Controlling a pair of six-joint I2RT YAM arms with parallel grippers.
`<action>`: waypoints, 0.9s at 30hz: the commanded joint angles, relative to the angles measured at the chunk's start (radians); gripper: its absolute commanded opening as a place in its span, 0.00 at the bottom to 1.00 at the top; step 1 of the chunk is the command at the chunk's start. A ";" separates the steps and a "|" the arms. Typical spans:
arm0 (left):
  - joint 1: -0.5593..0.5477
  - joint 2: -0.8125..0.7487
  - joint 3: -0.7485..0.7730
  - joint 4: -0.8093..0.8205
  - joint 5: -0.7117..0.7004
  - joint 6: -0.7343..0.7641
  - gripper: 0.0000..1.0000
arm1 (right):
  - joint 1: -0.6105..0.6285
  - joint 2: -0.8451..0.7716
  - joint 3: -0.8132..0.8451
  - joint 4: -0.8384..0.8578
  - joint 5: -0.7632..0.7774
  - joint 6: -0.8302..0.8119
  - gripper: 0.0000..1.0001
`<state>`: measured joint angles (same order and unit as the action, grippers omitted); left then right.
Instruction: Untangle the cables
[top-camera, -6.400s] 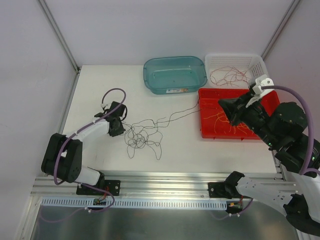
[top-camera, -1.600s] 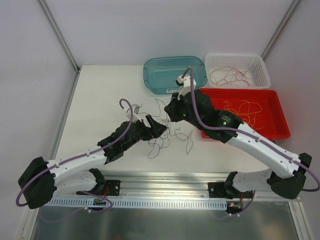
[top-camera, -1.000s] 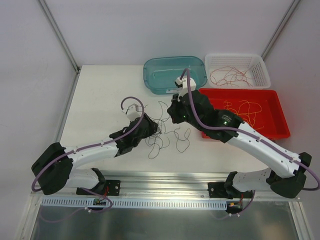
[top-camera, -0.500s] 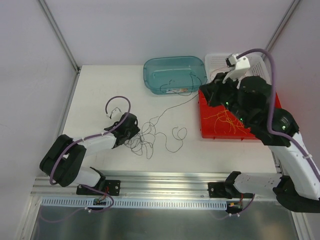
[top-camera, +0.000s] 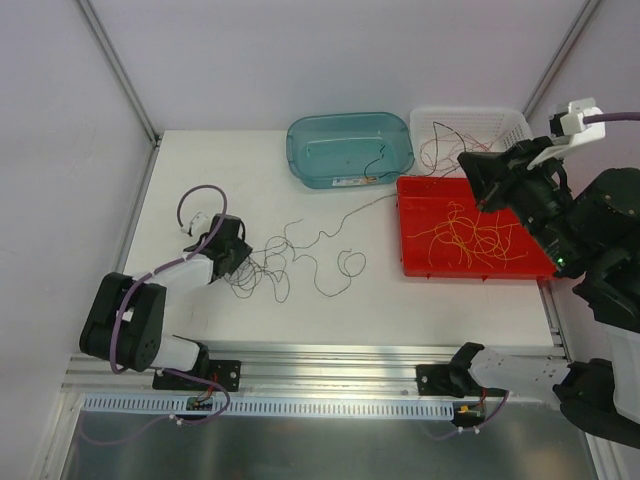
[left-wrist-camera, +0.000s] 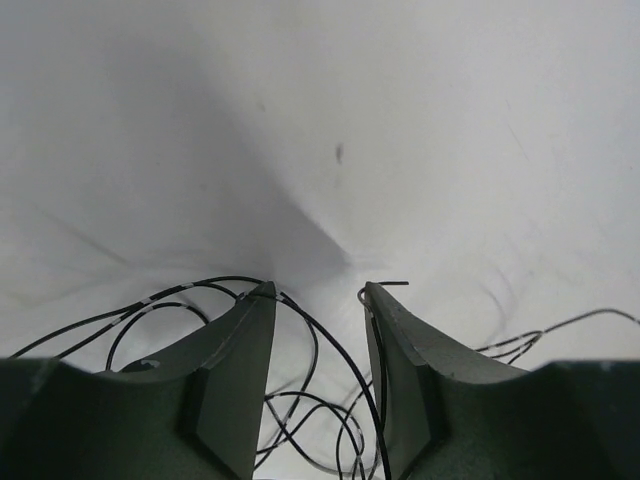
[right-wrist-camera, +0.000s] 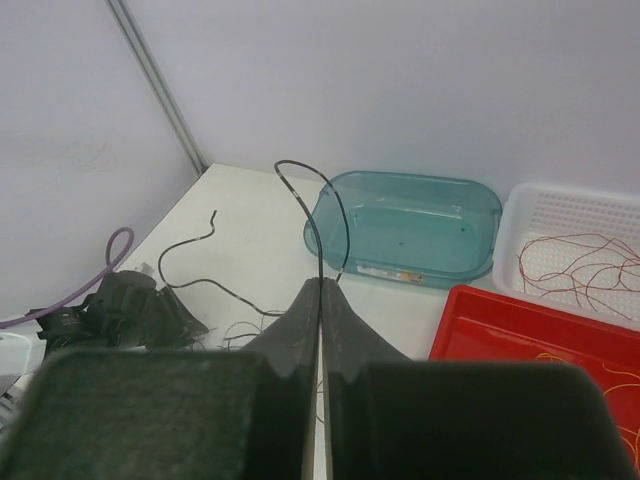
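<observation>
Though curly, dark cable inside right pincer.

White bench, evenly lit, only soft shadows on it. Pale grey walls close in on three sides, metal struts climb the corners, and an aluminium rail runs along the near edge.

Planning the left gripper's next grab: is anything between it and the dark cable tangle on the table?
Nothing visible stands in the way. The left gripper is open right at the dark cable tangle, and strands lie in the gap between its jaws on the table.
</observation>
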<state>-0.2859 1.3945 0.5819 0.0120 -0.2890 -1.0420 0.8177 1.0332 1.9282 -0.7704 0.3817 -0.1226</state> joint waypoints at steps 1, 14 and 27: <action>0.065 -0.046 0.009 -0.099 0.016 0.045 0.42 | -0.005 -0.012 0.038 0.010 0.043 -0.049 0.01; 0.226 -0.238 0.082 -0.248 -0.071 0.259 0.47 | -0.058 0.001 -0.138 0.033 0.068 -0.040 0.01; 0.228 -0.436 0.234 -0.359 0.198 0.643 0.99 | -0.126 0.217 0.069 0.161 -0.108 -0.183 0.01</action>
<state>-0.0639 1.0142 0.7650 -0.2993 -0.2039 -0.5583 0.7128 1.2034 1.9285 -0.7223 0.3431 -0.2367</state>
